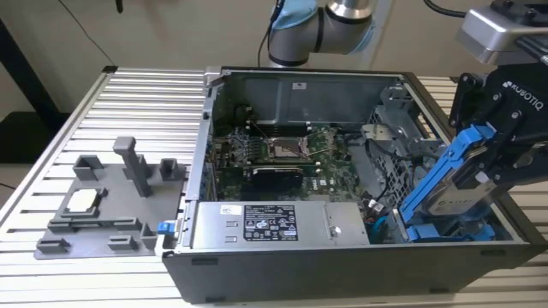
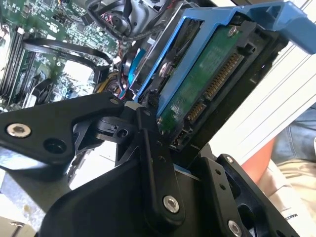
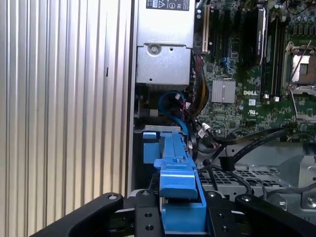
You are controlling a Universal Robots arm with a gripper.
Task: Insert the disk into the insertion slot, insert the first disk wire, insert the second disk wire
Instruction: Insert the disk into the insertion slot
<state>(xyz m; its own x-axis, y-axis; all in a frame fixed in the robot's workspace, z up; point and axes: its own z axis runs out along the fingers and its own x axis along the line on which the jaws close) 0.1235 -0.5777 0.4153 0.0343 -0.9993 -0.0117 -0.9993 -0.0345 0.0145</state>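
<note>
case near wall (image 1: 342,273): closest to exterior camera, dark, case open on top, sits on slatted counter (image 1: 128,102).
power-supply box (image 1: 274,224): just behind that wall, white sticker up; not the target.
grey fixture (image 1: 102,205): on counter at the exterior view's left, close beside case, small silver square part resting in it.
disk (image 1: 452,192): blue carrier, steeply tilted, silver face toward camera, lower end down inside case corner at the exterior view's right, near power-supply box; not lying flat.
gripper (image 1: 489,162): above that corner, fingers clenched on disk's upper end.
second wrist view, disk underside: green circuit board faces camera, blue frame round it, black fingers (image 2: 150,148) pressed against carrier.
connector (image 2: 222,76): gold pins bare, no wire in it.
cables (image 2: 69,49): black loops plus a blue one over motherboard (image 2: 39,29), beyond disk.
first wrist view, carrier edge: blue rail runs away from fingers toward the insertion slot (image 3: 145,170), which looks like the dark bay just inside case side wall; cannot tell if leading end has entered.
stage (judgement): disk not seated, both wires not yet in.
risk 1: tilt against bay mouth, so carrier could jam or scrape sheet metal.
risk 2: blue and black cables lie just beside bay and could get pinched under disk.
risk 3: grasp at one end only, so push-back from bay could twist disk in fingers.
</note>
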